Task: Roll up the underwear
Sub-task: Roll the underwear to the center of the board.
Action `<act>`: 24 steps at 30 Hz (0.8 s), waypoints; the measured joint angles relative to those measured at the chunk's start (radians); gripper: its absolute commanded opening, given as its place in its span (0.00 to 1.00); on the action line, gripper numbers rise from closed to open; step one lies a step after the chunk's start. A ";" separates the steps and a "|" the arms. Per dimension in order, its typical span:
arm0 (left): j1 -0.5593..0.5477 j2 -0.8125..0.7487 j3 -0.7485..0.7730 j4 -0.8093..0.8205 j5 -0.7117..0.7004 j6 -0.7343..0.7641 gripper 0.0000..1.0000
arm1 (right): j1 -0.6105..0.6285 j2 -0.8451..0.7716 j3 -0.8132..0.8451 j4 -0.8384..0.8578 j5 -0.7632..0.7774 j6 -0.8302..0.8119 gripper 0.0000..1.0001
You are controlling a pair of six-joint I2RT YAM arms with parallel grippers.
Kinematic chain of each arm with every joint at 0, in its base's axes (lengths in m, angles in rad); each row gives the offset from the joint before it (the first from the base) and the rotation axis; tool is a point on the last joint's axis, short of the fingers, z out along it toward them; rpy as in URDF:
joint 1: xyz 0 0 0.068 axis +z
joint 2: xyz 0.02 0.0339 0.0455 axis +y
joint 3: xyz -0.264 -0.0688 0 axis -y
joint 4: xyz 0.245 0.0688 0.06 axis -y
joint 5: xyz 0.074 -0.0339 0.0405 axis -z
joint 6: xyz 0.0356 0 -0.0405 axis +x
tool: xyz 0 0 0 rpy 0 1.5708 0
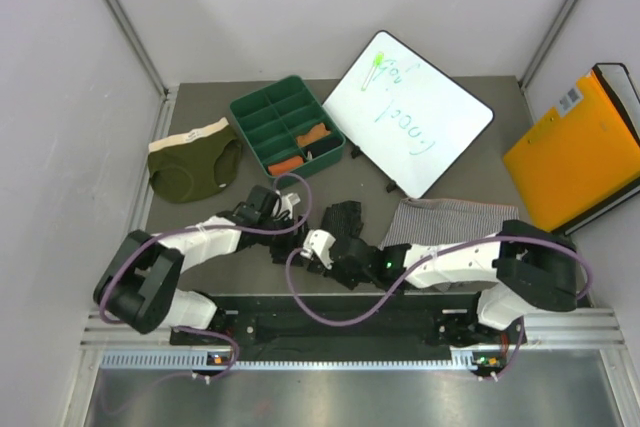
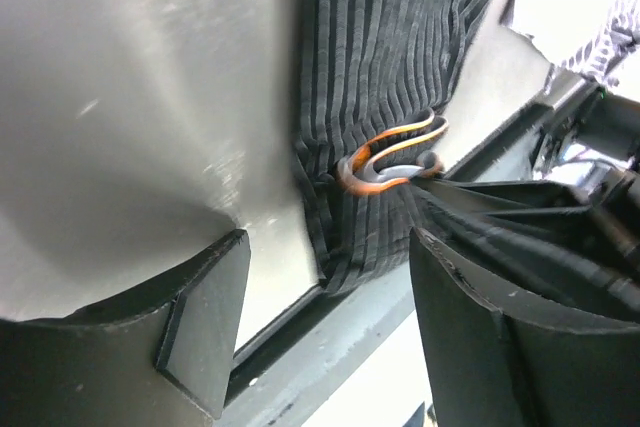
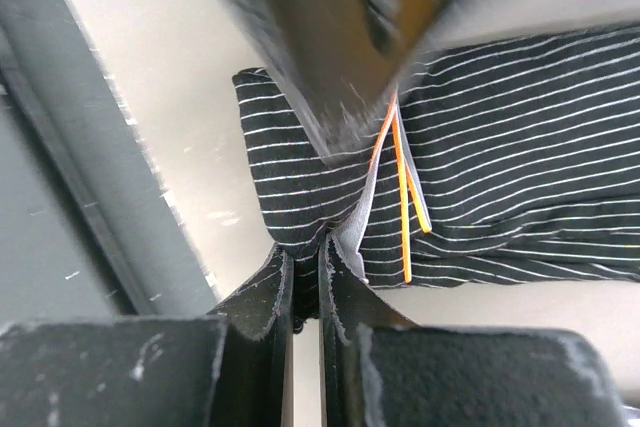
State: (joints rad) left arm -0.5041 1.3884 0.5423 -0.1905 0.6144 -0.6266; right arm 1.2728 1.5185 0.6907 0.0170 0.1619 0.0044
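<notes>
Jaws of the right gripper are pinched closed on the near edge of the black striped underwear, likely to keep it from unrolling. The left gripper gapes, with the cloth just beyond its fingertips.

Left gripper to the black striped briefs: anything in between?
Nothing visible. The left gripper, open, faces the black striped briefs directly; the right gripper pinches their edge off to one side.
</notes>
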 measured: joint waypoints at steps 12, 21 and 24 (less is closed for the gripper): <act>0.006 -0.306 -0.150 0.137 -0.100 -0.037 0.73 | -0.301 0.019 0.060 -0.085 -0.553 0.182 0.00; -0.023 -0.354 -0.216 0.393 -0.096 -0.037 0.76 | -0.467 0.164 0.143 -0.114 -0.849 0.277 0.00; -0.030 -0.323 -0.229 0.485 -0.089 -0.038 0.75 | -0.498 0.200 0.161 -0.129 -0.899 0.288 0.00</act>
State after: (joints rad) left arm -0.5339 1.0657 0.3134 0.2943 0.5259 -0.6647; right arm 0.7746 1.7180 0.8516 -0.1116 -0.7368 0.2928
